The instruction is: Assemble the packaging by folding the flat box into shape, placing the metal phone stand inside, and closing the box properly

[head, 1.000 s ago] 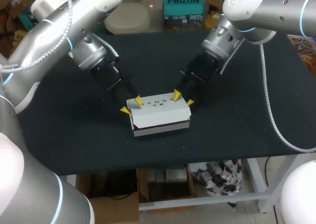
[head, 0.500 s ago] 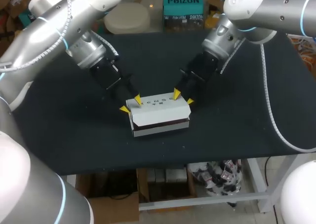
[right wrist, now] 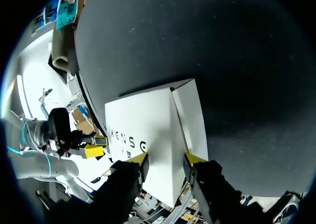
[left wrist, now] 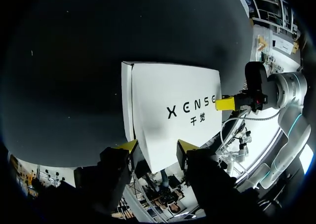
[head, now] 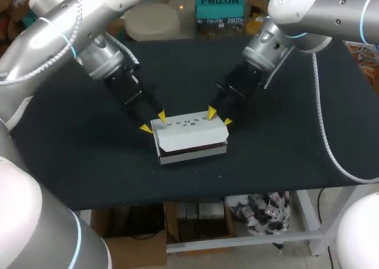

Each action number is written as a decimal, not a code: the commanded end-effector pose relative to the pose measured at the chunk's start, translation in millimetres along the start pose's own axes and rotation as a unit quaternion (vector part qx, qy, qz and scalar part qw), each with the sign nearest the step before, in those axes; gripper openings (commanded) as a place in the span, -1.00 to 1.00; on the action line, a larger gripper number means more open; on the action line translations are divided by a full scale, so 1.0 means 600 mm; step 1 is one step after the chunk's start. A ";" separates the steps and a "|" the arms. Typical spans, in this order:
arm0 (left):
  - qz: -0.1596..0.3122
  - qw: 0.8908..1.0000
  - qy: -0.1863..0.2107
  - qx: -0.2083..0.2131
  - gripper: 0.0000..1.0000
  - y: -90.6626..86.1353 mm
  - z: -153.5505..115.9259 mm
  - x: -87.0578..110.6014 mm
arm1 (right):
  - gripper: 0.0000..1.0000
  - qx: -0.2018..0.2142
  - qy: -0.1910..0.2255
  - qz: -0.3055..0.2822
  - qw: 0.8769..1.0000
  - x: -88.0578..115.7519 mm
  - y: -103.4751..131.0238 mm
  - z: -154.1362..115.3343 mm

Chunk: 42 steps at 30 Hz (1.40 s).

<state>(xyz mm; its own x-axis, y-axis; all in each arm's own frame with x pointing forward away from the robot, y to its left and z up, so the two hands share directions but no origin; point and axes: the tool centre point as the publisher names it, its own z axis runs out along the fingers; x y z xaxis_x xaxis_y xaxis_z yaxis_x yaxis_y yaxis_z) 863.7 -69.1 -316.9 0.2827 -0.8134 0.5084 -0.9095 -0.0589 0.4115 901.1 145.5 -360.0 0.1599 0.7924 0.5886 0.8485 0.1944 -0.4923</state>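
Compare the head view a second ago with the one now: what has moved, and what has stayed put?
The left gripper drew back slightly from the rear left corner of the white box, toward its own arm's side. Nothing was gripped or released. The right gripper at the other rear corner and the box itself stayed put.

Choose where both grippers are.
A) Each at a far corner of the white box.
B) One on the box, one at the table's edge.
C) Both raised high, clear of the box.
A: the left gripper and right gripper each straddle a far corner of the white box.
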 end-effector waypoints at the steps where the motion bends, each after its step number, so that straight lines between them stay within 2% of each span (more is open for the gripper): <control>1: 0.033 0.999 -0.010 0.027 0.11 0.022 -0.028 0.014 | -0.05 0.001 -0.001 0.000 1.000 0.002 0.002 0.000; 4: 0.064 0.997 -0.025 0.037 0.17 0.023 -0.047 0.027 | -0.05 0.001 -0.001 0.000 1.000 0.002 0.002 0.000; 6: 0.082 0.995 -0.042 0.047 0.33 0.024 -0.057 0.036 | -0.04 0.001 -0.001 0.000 1.000 0.002 0.002 0.000; 7: 0.105 0.992 -0.048 0.043 0.38 0.025 -0.061 0.040 | -0.04 0.001 -0.001 0.000 1.000 0.002 0.002 0.000; 8: 0.123 0.990 -0.052 0.044 0.73 0.024 -0.066 0.043 | -0.04 0.001 -0.001 0.000 1.000 0.002 0.002 0.000; 9: 0.144 0.987 -0.057 0.046 0.95 0.023 -0.070 0.045 | -0.04 0.001 -0.001 0.000 1.000 0.002 0.002 0.000; 11: 0.178 0.981 -0.063 0.042 1.00 0.023 -0.077 0.047 | -0.04 0.001 -0.001 0.000 1.000 0.002 0.002 0.000; 14: 0.241 0.965 -0.092 0.047 1.00 0.027 -0.084 0.054 | -0.05 0.001 -0.001 0.000 1.000 0.002 0.002 0.000; 17: 0.318 0.938 -0.133 0.045 1.00 0.038 -0.084 0.065 | -0.05 0.001 -0.001 0.000 1.000 0.002 0.002 0.000; 19: 0.377 0.912 -0.155 0.037 1.00 0.047 -0.084 0.072 | -0.04 0.001 -0.001 0.000 1.000 0.002 0.002 0.000; 22: 0.434 0.879 -0.195 0.028 1.00 0.057 -0.082 0.080 | -0.05 0.001 -0.001 0.000 1.000 0.002 0.002 0.000; 24: 0.476 0.850 -0.227 0.019 1.00 0.062 -0.077 0.088 | -0.05 0.001 -0.001 0.000 1.000 0.002 0.002 0.000; 29: 0.531 0.795 -0.293 0.007 1.00 0.071 -0.059 0.106 | -0.05 0.001 -0.001 0.000 1.000 0.002 0.002 0.000; 30: 0.537 0.788 -0.300 0.003 1.00 0.071 -0.058 0.107 | -0.04 0.001 -0.001 0.000 1.000 0.002 0.002 0.000; 31: 0.543 0.784 -0.302 -0.001 1.00 0.072 -0.058 0.109 | -0.04 0.001 -0.001 0.000 1.000 0.002 0.002 0.000; 42: 0.543 0.784 -0.302 -0.001 1.00 0.072 -0.058 0.109 | -0.07 0.001 -0.001 0.000 1.000 0.002 0.002 0.000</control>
<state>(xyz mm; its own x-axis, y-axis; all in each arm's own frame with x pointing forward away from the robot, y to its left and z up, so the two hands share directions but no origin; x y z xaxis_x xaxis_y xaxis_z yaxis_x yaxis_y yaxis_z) 852.6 -95.9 -239.1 -0.8395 -0.5116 0.1831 -0.5267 0.8490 -0.0425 901.2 145.7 -360.0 0.1600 0.7923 0.5887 0.8484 0.1945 -0.4923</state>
